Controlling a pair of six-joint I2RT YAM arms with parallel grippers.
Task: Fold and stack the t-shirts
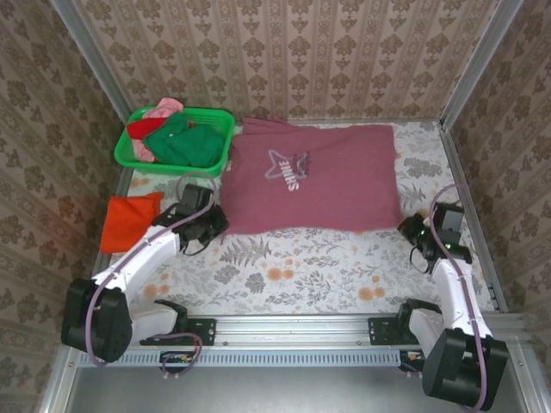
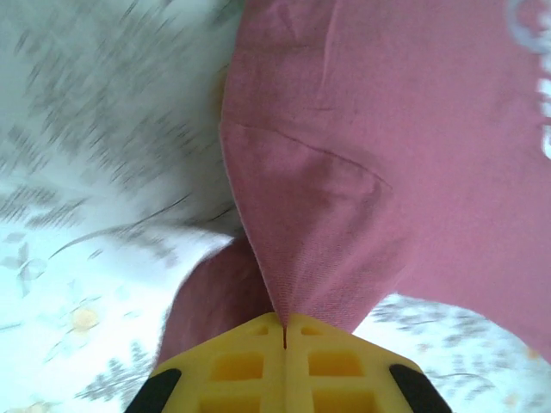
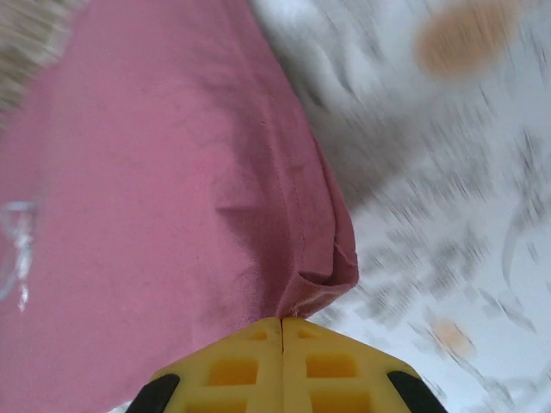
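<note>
Wrist views: left fingers point(image 2: 237, 366) and right fingers point(image 3: 232, 370) each clamped on maroon t-shirt point(image 1: 344, 181) edge.

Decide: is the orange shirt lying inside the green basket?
No, the orange shirt lies on the table, outside the basket.

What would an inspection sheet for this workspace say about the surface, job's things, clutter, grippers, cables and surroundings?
Surface: table under a floral cover, flat.
Job's things: maroon shirt spread out, print up; orange shirt folded at the left edge; green shirt, red shirt and pink shirt bundled in the basket.
Clutter: nothing seen.
Grippers: left gripper shut on the maroon shirt's near left corner; right gripper shut on its near right corner.
Cables: lilac cable looped at each wrist, clear of the cloth.
Surroundings: patterned walls on three sides.
</note>
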